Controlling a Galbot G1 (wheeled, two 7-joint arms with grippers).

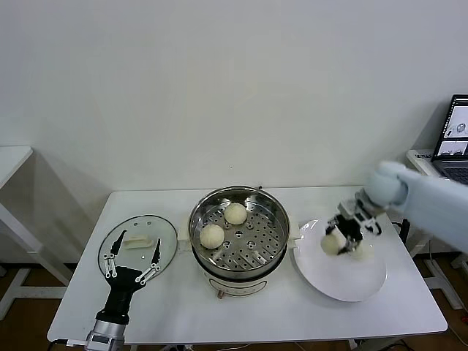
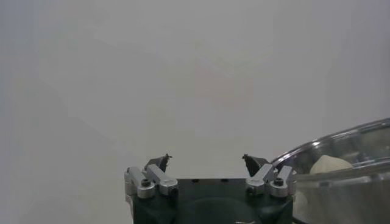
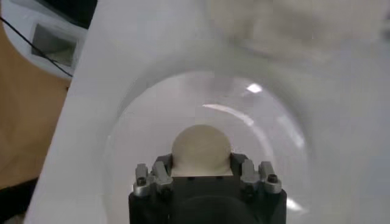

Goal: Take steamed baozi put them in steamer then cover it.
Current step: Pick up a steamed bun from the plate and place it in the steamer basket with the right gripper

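Note:
The steamer (image 1: 269, 235) stands open at the table's middle, with two baozi (image 1: 235, 213) (image 1: 212, 235) on its perforated tray. My right gripper (image 1: 344, 231) is shut on a third baozi (image 1: 331, 244) just above the white plate (image 1: 344, 281). In the right wrist view that baozi (image 3: 201, 143) sits between the fingers of the right gripper (image 3: 201, 163). A fourth baozi (image 1: 363, 251) lies on the plate beside it. The cover (image 1: 162, 228) lies flat at the left. My left gripper (image 1: 136, 250) hovers open over its near part and also shows open in the left wrist view (image 2: 207, 161).
The cover's cream handle (image 1: 138, 242) shows between the left fingers, and the steamer's rim (image 2: 341, 135) is in the left wrist view. A laptop (image 1: 455, 139) sits on a side table at the far right. Another white table edge (image 1: 11, 157) is at the far left.

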